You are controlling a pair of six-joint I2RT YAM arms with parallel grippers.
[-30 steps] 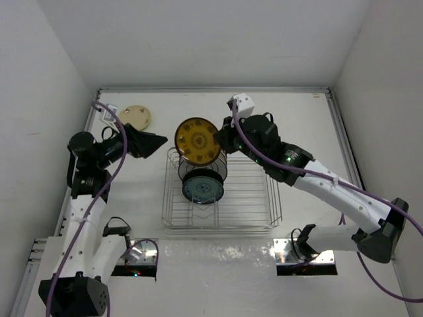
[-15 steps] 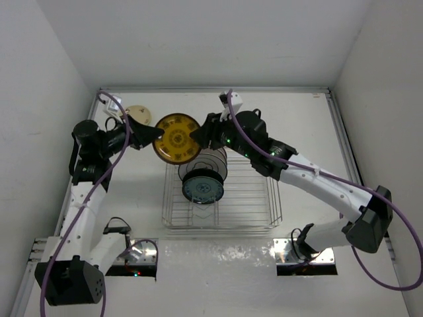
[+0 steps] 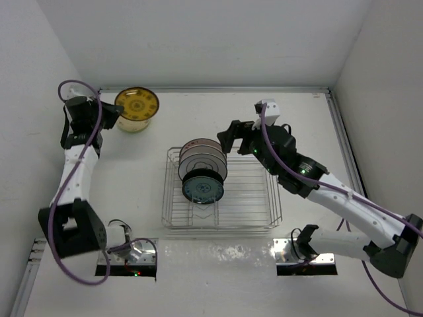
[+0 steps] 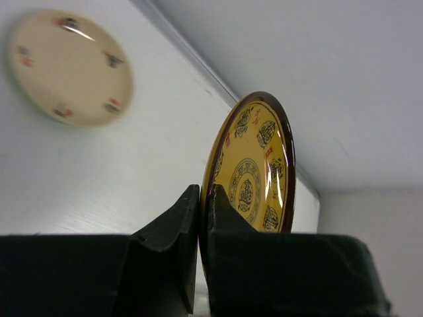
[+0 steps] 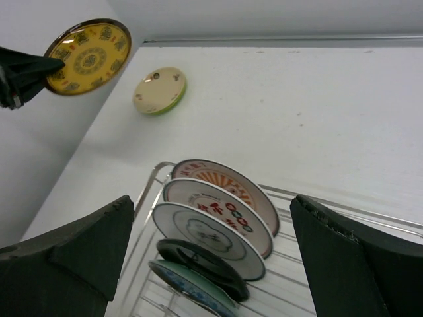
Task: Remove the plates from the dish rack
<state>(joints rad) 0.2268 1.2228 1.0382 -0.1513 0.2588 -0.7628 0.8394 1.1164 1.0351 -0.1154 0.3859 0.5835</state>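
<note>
My left gripper is shut on the rim of a yellow plate with a dark border, held face up at a slight tilt above the table's far left corner. Below it a cream plate with a green underside lies flat on the table. The silver wire dish rack stands mid-table with several plates upright in its left slots: orange-rayed, white patterned, white with grey rings, black, teal. My right gripper hangs wide open above those plates, near the rack's far edge, with nothing between its fingers.
White walls close in the table at the left, back and right. A raised metal strip runs along the back edge. The rack's right half holds no plates. Both arm bases sit at the near edge.
The yellow plate passed from my right gripper to my left, which shut on it and carried it to the far left corner. My right gripper opened and drew back over the rack.
</note>
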